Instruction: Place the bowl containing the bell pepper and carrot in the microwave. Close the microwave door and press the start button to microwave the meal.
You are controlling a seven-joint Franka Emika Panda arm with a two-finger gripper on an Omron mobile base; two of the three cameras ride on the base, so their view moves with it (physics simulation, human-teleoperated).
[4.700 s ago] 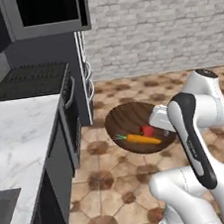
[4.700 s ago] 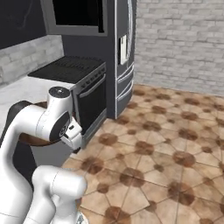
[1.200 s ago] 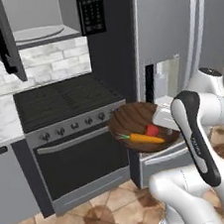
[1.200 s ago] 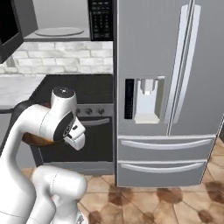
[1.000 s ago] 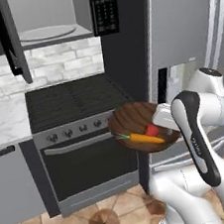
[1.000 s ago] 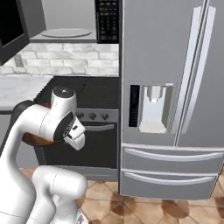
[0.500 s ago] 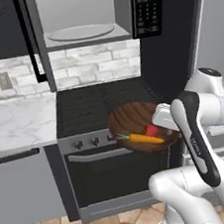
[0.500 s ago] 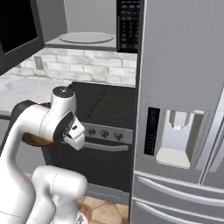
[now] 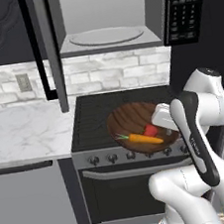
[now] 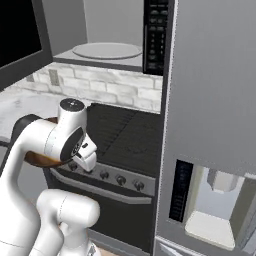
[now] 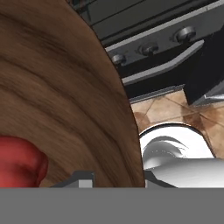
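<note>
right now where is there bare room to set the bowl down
The turntable inside the microwave is bare, between its open door on the left and the button panel on the right. The marble counter left of the stove is free too. The bowl hangs over the burners.

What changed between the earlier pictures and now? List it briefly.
The base drove and turned from the tiled floor to face the stove, with the open microwave now above it. The bowl with carrot and bell pepper stayed gripped in the gripper, arm pose unchanged.
</note>
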